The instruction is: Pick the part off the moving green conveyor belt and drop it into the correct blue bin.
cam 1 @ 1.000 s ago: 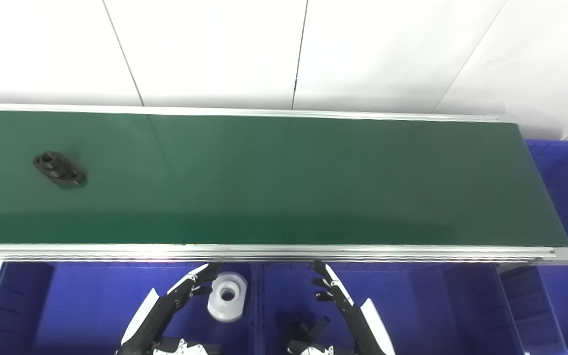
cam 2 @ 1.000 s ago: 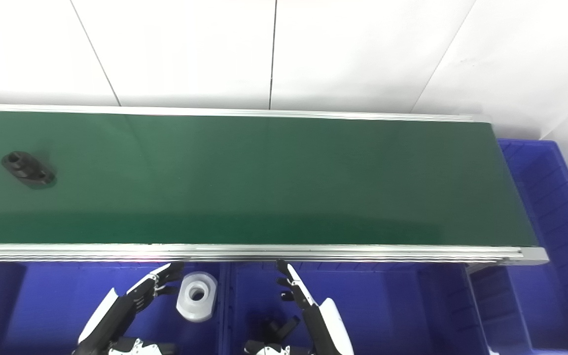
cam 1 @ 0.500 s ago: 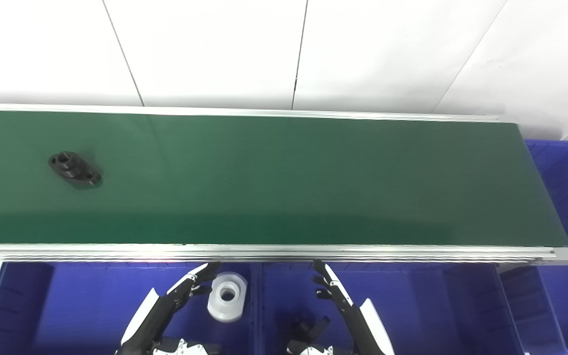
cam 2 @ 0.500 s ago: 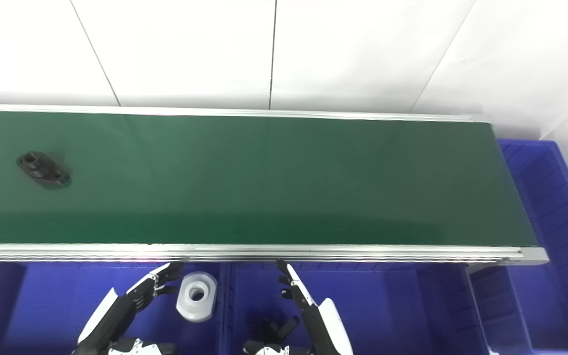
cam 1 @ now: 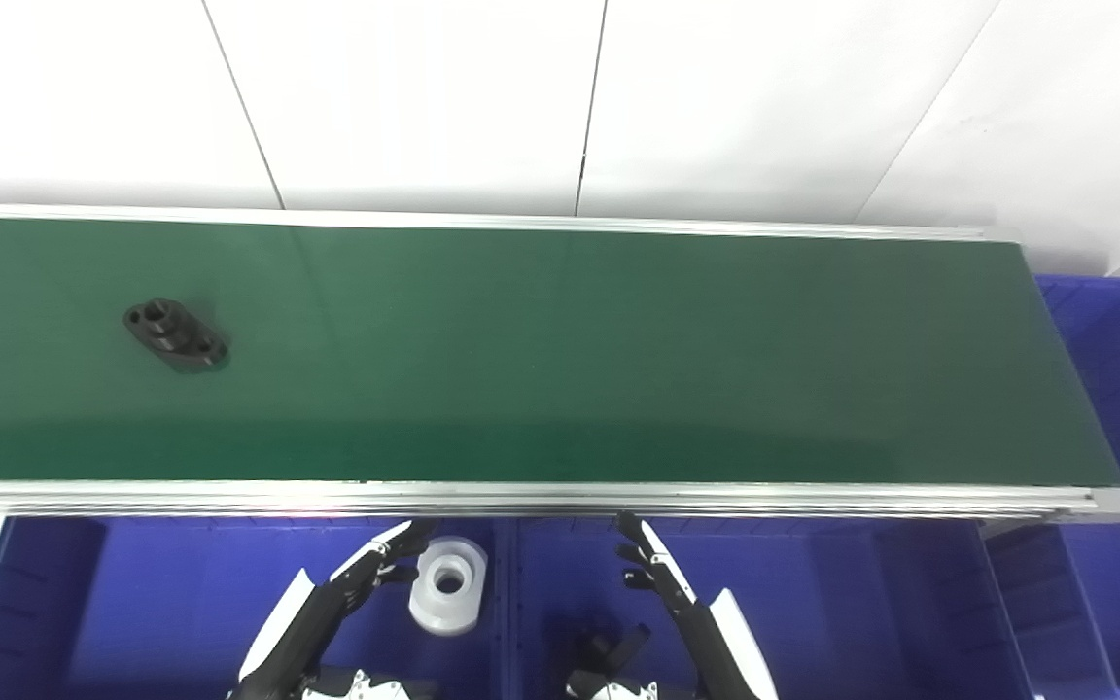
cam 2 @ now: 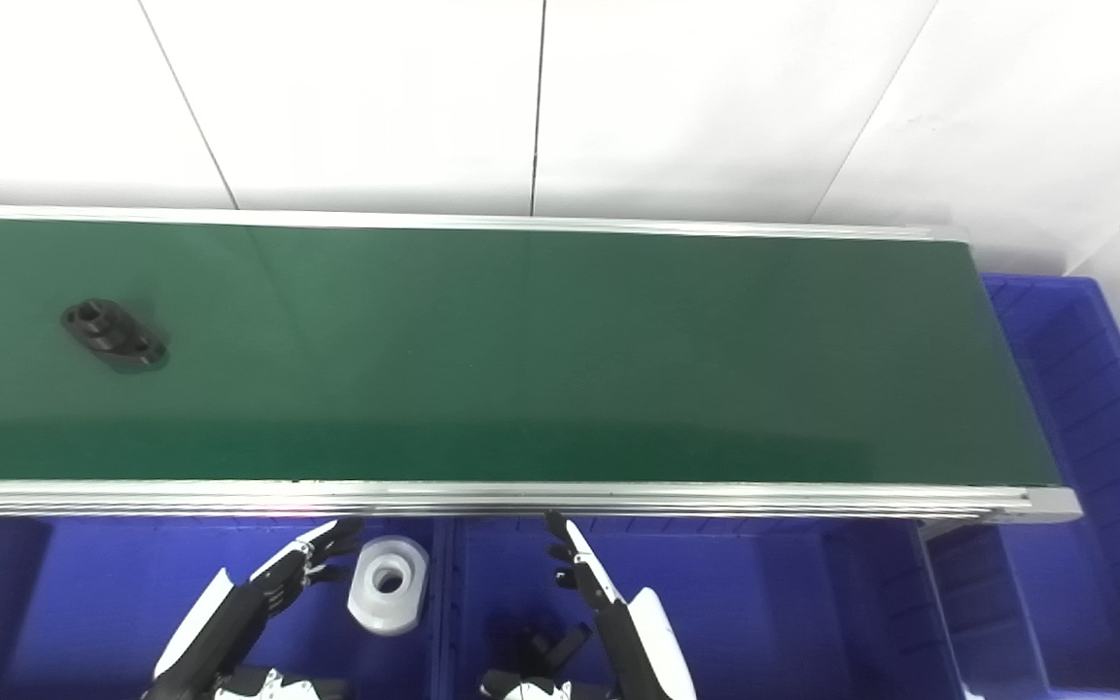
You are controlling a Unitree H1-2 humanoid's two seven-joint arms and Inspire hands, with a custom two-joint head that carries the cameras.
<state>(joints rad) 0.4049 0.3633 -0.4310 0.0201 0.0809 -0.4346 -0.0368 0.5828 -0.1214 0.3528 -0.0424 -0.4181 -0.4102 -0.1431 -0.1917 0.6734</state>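
Well apart: part (cam 1: 176, 335), left hand (cam 1: 366, 576)

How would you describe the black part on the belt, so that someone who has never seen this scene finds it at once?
Start at the long green conveyor belt that runs across the picture in front of the white wall. Follow it to its left end: the black flanged part lies there alone, about midway across the belt. It is dark, oblong and has holes, unlike the round white part in the blue bin below.
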